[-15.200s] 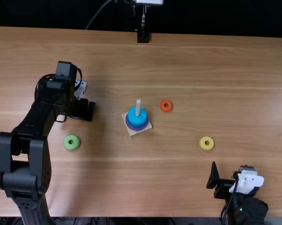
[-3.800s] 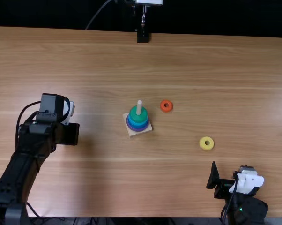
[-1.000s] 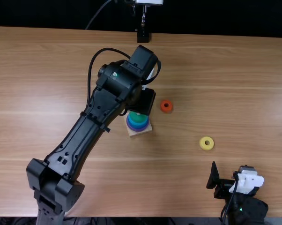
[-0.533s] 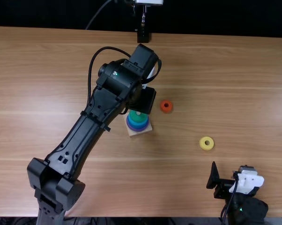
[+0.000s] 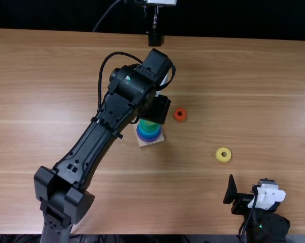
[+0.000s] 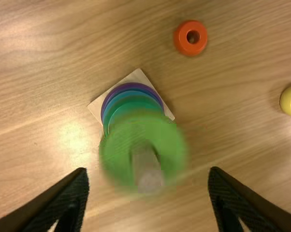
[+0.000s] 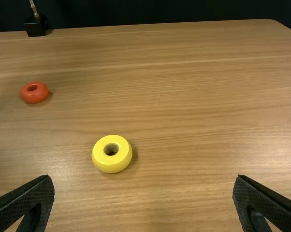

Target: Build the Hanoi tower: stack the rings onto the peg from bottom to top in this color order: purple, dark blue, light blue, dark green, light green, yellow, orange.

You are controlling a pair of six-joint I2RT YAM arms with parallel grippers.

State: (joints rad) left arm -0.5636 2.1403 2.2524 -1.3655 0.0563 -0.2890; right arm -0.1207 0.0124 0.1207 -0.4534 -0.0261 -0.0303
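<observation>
Light green ring is around the peg, so I'd call this five of seven threaded. Under it, going up from the wooden base, I can make out purple ring, dark blue ring, light blue ring and dark green ring, all in the order the task wants. Left to do: yellow ring and then orange ring, both lying flat on the tabletop. The orange one is near the tower, the yellow one farther off and close in front of the right gripper.

Can't swear the light green one is fully seated. The left gripper is open, a finger well out on each side of the ring and touching nothing I can see, so it looks let go to me. The right gripper is open too, with nothing in it.

As for the ring itself: plain round donut, bright grassy green, peg tip poking through the hole. In the left wrist view it looks broader than the rings under it — probably just closer to the camera — and covers a good part of the dark green one. From the top view there's only a sliver of it peeking out from under the left arm.
</observation>
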